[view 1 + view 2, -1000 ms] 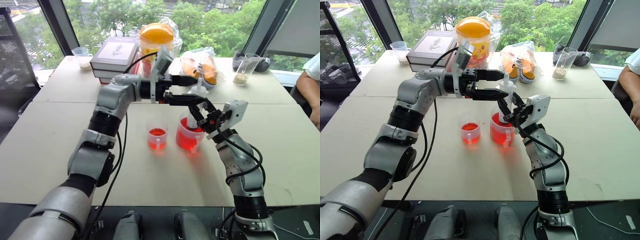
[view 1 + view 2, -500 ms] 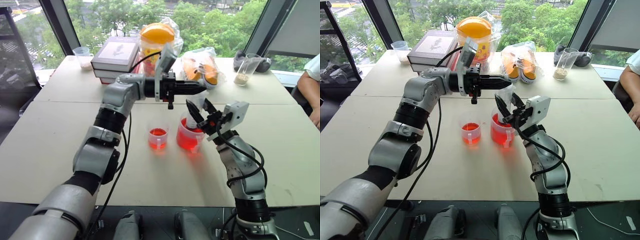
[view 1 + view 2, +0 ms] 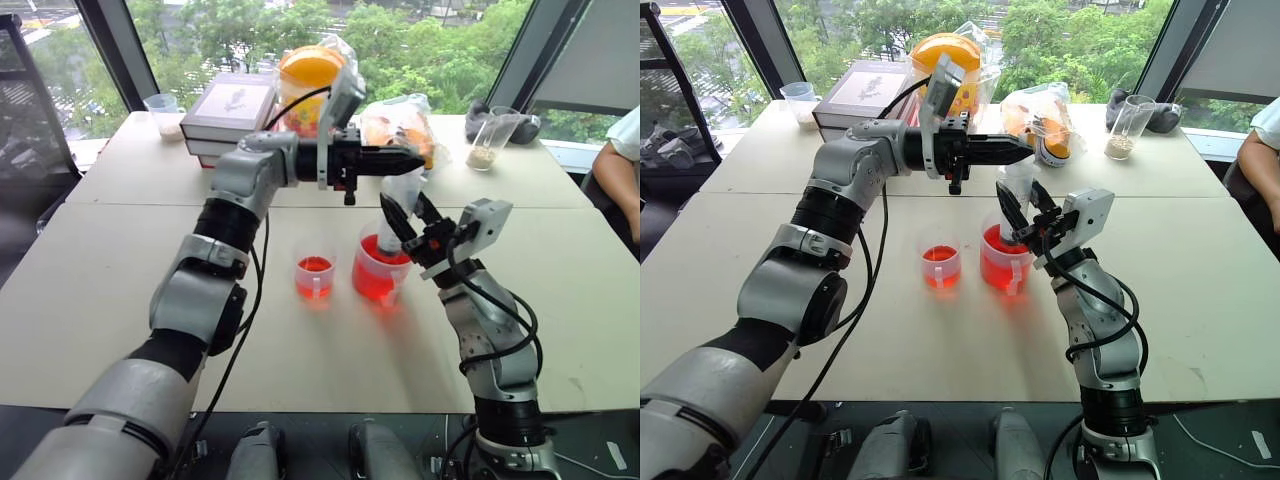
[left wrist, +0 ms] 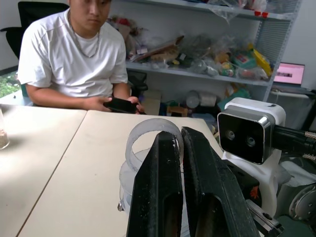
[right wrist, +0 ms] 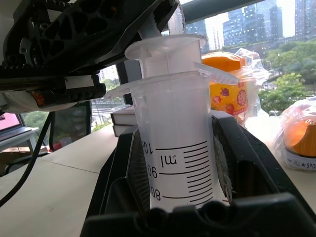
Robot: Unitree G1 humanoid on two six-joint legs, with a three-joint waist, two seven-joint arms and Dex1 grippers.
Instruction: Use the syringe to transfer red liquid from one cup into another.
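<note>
My right gripper [image 3: 405, 207] is shut on the barrel of the clear syringe [image 3: 402, 190], holding it nearly upright over the wider handled cup [image 3: 378, 278] of red liquid [image 3: 375, 285]. The syringe's lower end drops into that cup's mouth, and its tip is hidden. My left gripper [image 3: 416, 158] reaches in level from the left and is shut at the white plunger top [image 5: 165, 48], which stands a little out of the barrel [image 5: 173, 143]. A smaller cup [image 3: 314, 277] holding red liquid sits just left of the big one.
Along the table's far edge stand a stack of books [image 3: 232, 108], an orange-lidded jar in a bag [image 3: 312, 72], a bag of orange items [image 3: 400, 128], a glass with grains [image 3: 494, 138] and a small plastic cup [image 3: 162, 108]. A person [image 4: 74, 54] sits at the right.
My left gripper was open around the plunger, has shut on it and has risen slightly. The right gripper keeps its hold on the barrel in place.
</note>
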